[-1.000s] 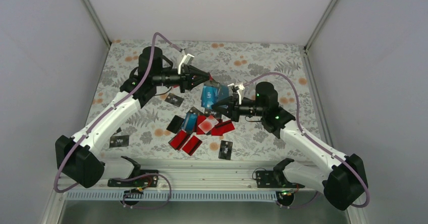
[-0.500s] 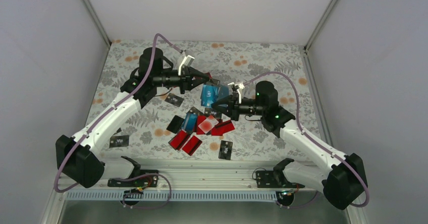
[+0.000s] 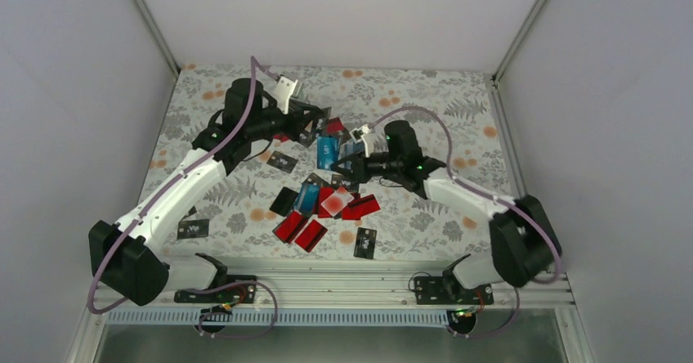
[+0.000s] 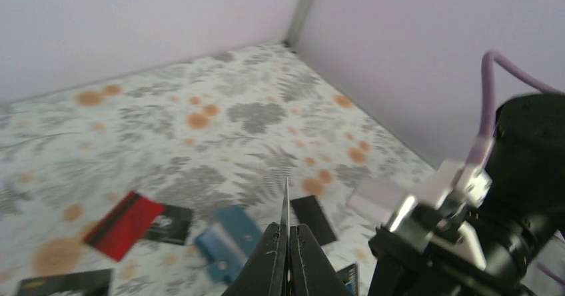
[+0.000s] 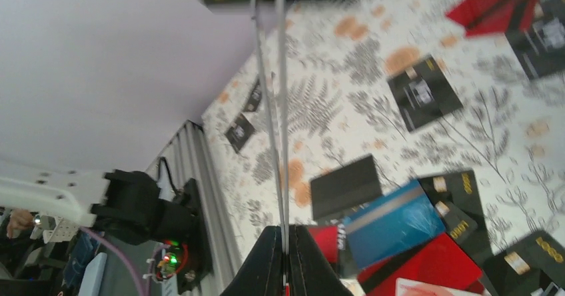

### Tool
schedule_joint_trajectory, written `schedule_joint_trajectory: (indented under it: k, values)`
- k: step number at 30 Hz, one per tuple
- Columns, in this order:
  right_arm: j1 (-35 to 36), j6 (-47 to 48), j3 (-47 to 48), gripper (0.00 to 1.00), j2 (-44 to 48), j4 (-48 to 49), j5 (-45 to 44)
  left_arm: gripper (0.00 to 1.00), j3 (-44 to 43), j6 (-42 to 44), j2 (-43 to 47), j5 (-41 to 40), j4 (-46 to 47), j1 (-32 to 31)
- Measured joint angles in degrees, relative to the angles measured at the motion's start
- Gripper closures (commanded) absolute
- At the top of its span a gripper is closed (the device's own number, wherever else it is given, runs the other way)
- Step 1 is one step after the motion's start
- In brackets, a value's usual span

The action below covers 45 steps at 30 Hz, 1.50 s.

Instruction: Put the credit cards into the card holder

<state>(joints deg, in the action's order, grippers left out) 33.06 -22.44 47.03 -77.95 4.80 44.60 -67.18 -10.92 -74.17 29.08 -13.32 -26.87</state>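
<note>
Nearest the arm bases, a black printed card at the near left (image 3: pixel 194 229) and a black printed card at the near right (image 3: pixel 365 242) lie well apart on the floral-patterned tablecloth (image 3: pixel 425 101). Between them sits a pair of glossy red cards (image 3: pixel 300 230). Just beyond is a loose heap of red, black and bright blue credit cards (image 3: pixel 331 203).

Past the heap, the overhead view shows the right gripper (image 3: pixel 343 163) at the edge of the muted teal-blue, squarish card holder (image 3: pixel 327 152), which is lifted off the cloth between the two arms. The right wrist view adds that this gripper (image 5: pixel 285 233) is clenched on something thin, seen only edge-on as two pale lines, its colour unreadable there.

Farther back, the left gripper (image 3: pixel 321 130) points toward the holder. From above, what it carries cannot be made out. Its own camera shows the fingers (image 4: pixel 270 256) pinched tight on a thin flat card (image 4: pixel 286 203), edge-on, colour not tellable. Under it lie a red-and-black card (image 4: pixel 123 219) and a blurred blue piece (image 4: pixel 226 239).
</note>
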Motion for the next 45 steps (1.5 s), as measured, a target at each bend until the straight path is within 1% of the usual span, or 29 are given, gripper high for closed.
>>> schedule_joint_trajectory:
  k: [2,6,9,11,14,18,23,25,26,28,32,36,40,45]
  values:
    - [0.02,-0.48,1.18,0.94,-4.96,-0.72,0.07,0.98,0.02,0.0,0.22,-5.05,-0.7,0.26]
    - [0.04,-1.44,2.95,0.84,-12.59,-2.03,0.72,0.98,0.85,0.2,0.46,-11.32,-1.03,0.26]
    - [0.28,-1.99,4.57,0.78,-16.26,-2.62,1.55,0.98,1.92,0.28,0.46,-14.86,-1.68,0.24]
    - [0.46,-2.43,6.29,0.71,-18.67,-2.91,1.99,0.98,2.64,0.37,0.46,-17.11,-1.9,0.26]
    - [0.98,-2.45,9.73,0.58,-22.84,-3.8,2.12,0.97,3.28,0.5,0.46,-19.63,-2.27,0.26]
    - [1.27,-1.64,11.39,0.48,-24.24,-6.93,-0.7,0.98,3.28,0.92,0.46,-20.98,-2.27,0.33]
    - [1.29,0.17,11.65,0.4,-20.87,-11.89,-7.93,0.98,3.28,0.98,0.42,-20.81,-2.27,0.42]
    - [1.25,1.16,11.52,0.38,-17.99,-12.7,-9.7,0.98,3.28,0.57,0.28,-19.52,-2.19,0.48]
    - [1.14,1.49,11.39,0.35,-16.5,-12.72,-9.92,0.98,3.28,0.13,0.2,-18.78,-2.14,0.52]
    - [0.35,2.29,10.21,0.33,-12.68,-11.28,-9.22,0.98,2.97,-0.98,-0.26,-15.78,-2.05,0.9]
    - [-4.13,2.67,5.99,0.3,-5.29,-6.14,-2.01,0.98,0.48,-3.93,-2.12,-7.04,-1.62,1.68]
    - [-7.98,2.58,4.28,0.3,-0.74,-2.78,4.09,0.98,-2.54,-6.6,-3.04,1.75,0.13,2.01]
    - [-8.76,1.9,4.31,0.31,1.95,0.15,8.55,0.98,-4.31,-9.18,-3.58,9.57,3.32,2.01]
    - [-9.2,-0.04,4.72,0.35,3.13,2.54,12.63,0.98,-4.5,-11.82,-3.63,16.15,6.47,2.01]
